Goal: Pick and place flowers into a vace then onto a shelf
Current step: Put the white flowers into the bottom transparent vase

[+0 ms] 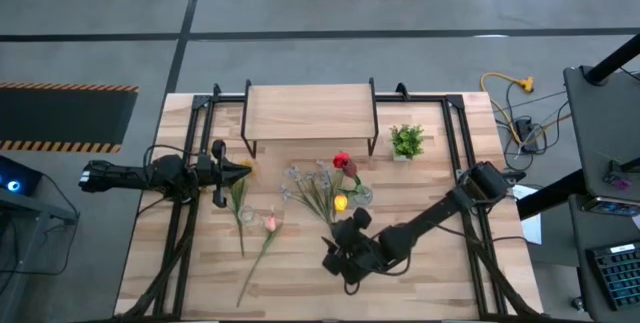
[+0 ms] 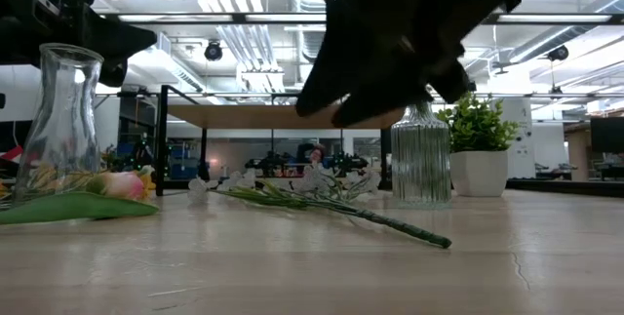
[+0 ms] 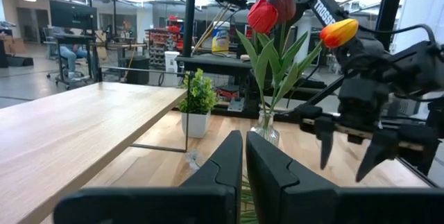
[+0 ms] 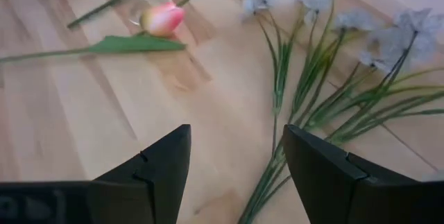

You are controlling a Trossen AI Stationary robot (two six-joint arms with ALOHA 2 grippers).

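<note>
The right gripper [image 1: 338,255] hovers with fingers spread over the stems of the white-blossom spray [image 4: 326,64] lying on the table [image 1: 440,283], apparently lining up to pick it for the vase [image 1: 358,195], which already holds red and orange flowers [image 3: 274,12]. The left gripper [image 1: 245,168], fingers together and empty, waits beside the empty shelf [image 1: 310,111]; a pink tulip [image 4: 163,19] lies loose nearby, and only partial white lettering shows on the right arm

Left gripper [image 3: 244,156] sits low at centre frame, its fingers [image 3: 222,165] pressed together, nothing between them. Beyond them a glass vase [image 3: 266,128] stands on the wooden surface [image 3: 159,161], holding flowers [image 3: 277,16] — red, maroon and orange heads at upper centre. Right of it hangs the right gripper [image 3: 350,156], fingers spread. A potted plant [image 3: 198,102] stands left of the vase, with the shelf [image 3: 69,130] plank filling the left.
</note>
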